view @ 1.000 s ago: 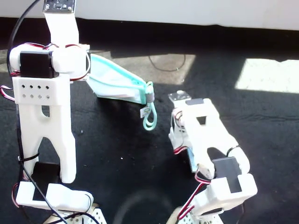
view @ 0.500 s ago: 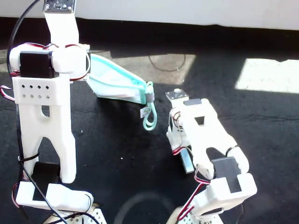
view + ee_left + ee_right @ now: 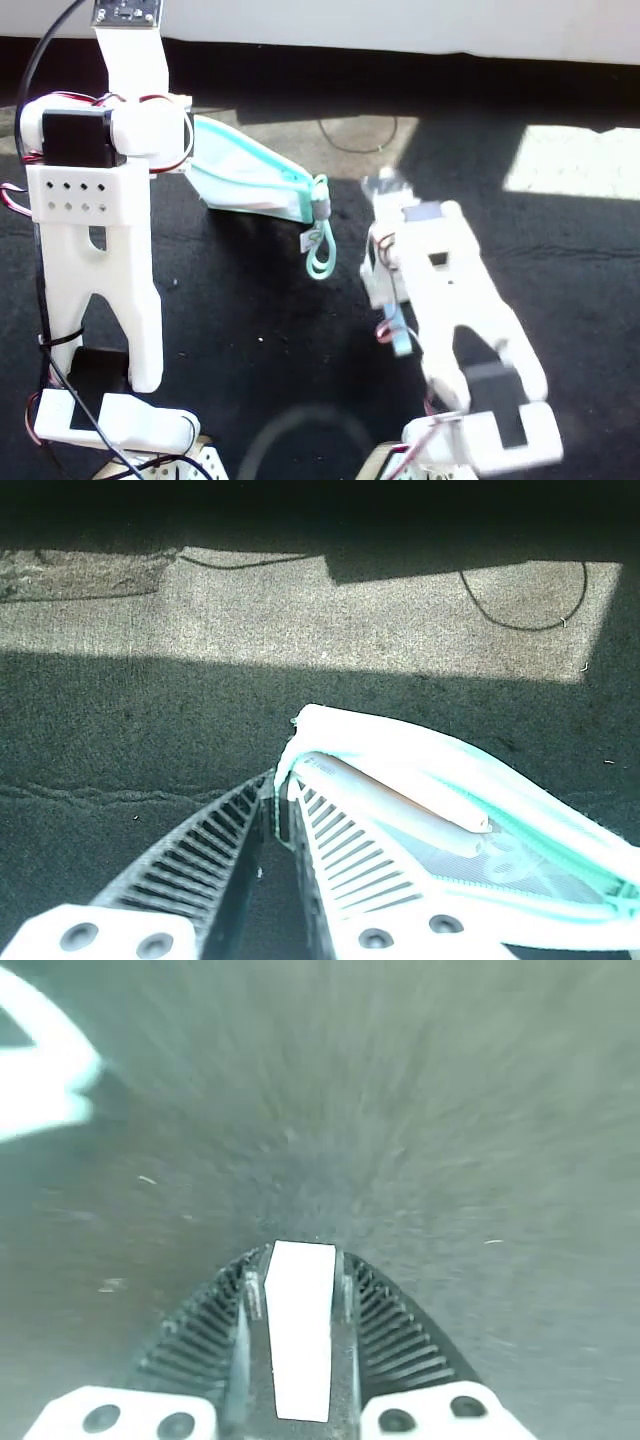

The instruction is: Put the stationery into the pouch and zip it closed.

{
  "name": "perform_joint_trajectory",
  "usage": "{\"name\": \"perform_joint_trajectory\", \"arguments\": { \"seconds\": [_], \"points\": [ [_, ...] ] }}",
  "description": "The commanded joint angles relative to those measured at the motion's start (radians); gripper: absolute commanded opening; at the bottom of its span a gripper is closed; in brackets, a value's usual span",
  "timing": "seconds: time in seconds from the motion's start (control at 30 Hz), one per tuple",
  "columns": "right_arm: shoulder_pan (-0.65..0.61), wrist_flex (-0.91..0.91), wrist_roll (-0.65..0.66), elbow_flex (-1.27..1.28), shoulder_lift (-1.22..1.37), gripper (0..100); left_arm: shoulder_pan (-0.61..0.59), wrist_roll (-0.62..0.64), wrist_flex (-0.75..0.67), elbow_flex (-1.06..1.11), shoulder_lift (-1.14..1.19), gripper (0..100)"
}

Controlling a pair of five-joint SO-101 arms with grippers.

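Note:
The teal-and-white pouch (image 3: 250, 180) hangs off the black mat, its zipper open and its loop strap (image 3: 321, 250) dangling at the near end. My left gripper (image 3: 278, 785) is shut on the pouch's (image 3: 420, 780) end corner. White pens (image 3: 390, 800) lie inside it, behind the mesh. My right gripper (image 3: 298, 1255) is shut on a white rectangular block (image 3: 300, 1330), which looks like an eraser. In the high view the block (image 3: 401, 337) hangs under the right arm, near-right of the strap and apart from the pouch.
A black mat (image 3: 250, 330) covers the table, with sunlit patches at the back middle (image 3: 340, 140) and back right (image 3: 570, 160). A thin cable (image 3: 355, 135) loops across the middle patch. The left arm's tall white frame (image 3: 95, 250) stands along the left side.
The right arm has stretched away from its base, carrying the white block slightly toward the pouch's strap. The left arm and the pouch have stayed still.

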Motion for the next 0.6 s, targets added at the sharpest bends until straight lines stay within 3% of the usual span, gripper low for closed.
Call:
{"name": "perform_joint_trajectory", "arguments": {
  "seconds": [0.0,0.23,0.57],
  "points": [
    [-0.01,0.024,0.012,-0.182,-0.302,0.5,-0.002,0.005,0.012,0.008,0.045,1],
    [-0.076,-0.111,0.006,-0.504,-0.43,0.5,-0.005,0.005,0.012,0.01,0.045,1],
    [-0.406,-0.335,0.005,-0.725,-0.257,0.5,-0.001,0.003,0.012,0.01,0.045,1]
  ]
}}
